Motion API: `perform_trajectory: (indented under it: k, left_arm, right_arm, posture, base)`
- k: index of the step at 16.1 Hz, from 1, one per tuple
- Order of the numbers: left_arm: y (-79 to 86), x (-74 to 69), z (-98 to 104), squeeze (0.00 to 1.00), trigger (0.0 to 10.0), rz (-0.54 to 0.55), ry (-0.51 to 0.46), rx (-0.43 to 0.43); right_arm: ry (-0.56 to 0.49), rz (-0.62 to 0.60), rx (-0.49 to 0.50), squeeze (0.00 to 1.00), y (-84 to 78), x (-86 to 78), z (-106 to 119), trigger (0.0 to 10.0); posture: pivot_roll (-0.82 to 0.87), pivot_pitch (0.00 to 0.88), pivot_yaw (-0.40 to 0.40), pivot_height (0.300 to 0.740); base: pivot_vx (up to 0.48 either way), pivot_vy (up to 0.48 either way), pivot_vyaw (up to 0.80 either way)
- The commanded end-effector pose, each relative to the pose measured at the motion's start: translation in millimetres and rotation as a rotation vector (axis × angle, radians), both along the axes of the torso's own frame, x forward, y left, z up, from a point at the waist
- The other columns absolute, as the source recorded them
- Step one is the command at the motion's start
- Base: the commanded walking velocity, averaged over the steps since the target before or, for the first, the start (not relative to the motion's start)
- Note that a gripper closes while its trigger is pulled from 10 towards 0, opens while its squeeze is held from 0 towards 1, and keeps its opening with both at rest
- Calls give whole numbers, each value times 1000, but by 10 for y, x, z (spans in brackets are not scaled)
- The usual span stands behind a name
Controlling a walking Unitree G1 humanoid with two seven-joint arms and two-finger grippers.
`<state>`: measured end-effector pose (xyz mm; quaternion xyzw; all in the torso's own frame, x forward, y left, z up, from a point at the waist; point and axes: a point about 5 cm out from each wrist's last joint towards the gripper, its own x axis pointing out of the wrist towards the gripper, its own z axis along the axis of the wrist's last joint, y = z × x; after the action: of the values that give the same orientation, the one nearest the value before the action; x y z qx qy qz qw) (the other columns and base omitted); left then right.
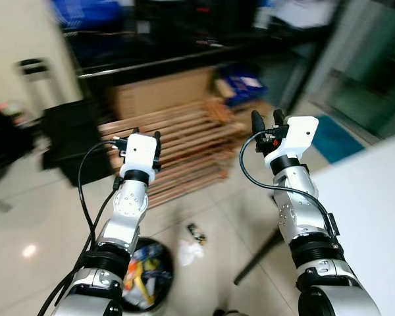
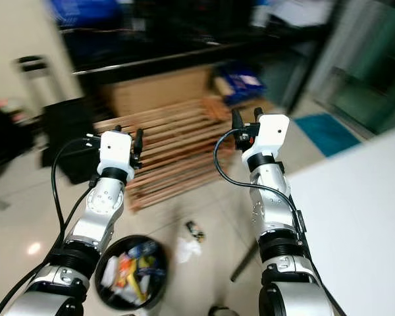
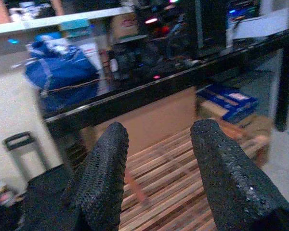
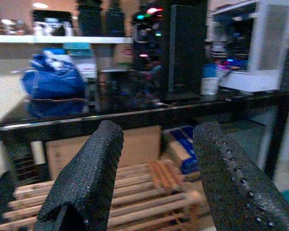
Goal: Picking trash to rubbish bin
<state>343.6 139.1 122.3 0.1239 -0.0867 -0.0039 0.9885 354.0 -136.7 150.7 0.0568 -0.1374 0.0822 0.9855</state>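
Both arms are raised out in front of the robot, and neither hand holds anything. The left hand (image 3: 156,178) has its two black fingers spread apart with the wooden pallet (image 1: 184,148) showing through the gap; the right hand (image 4: 156,178) is likewise released, fingers parted, aimed toward the dark shelf unit (image 4: 135,115) and the cardboard box (image 1: 161,92) beneath it.

On the tiled floor (image 1: 39,217), between the two arms, lies the trash. A crumpled white paper (image 1: 190,251) sits at about six o'clock from the pallet, and just beside it, at its twelve o'clock, is a small dark wrapper (image 1: 197,232). The wrapper's long axis runs diagonally, from ten o'clock to four o'clock; which end is which is too blurred to tell.

The round black rubbish bin (image 2: 106,297) stands at roughly eight o'clock from the paper, near it but apart, under the left forearm. It already holds colourful wrappers (image 2: 135,270).

A white tabletop (image 1: 375,204) fills the right edge, its dark leg (image 1: 260,257) slanting down to the floor near the paper. A blue mat (image 1: 332,138) lies beyond the right hand.
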Motion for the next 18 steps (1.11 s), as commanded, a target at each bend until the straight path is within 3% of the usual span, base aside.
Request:
perform_trajectory:
  k: [1,3,6,18]
  left_arm:
    - [-21,-6,26,0,10000,-6,-7,6]
    - [7,4,38,0,10000,19,-3,32]
    - [-7,16,60,0,10000,18,-5,43]
    - [-38,5,112,0,10000,-9,-21,-2]
  right_arm:
    - [-17,-5,-11,0,-3,14,76,10000]
    - [-18,-4,-10,0,10,9,94,10000]
    - [-2,0,-14,0,34,8,79,10000]
    - [14,9,-19,0,61,15,80,10000]
  posture:
    - [19,0,-65,740]
    - [19,0,-66,740]
    - [20,0,-68,740]
    - [18,0,-73,740]
  base:
    - [0,0,-788]
    - [0,0,-788]
    - [0,-480,-788]
    - [0,0,-788]
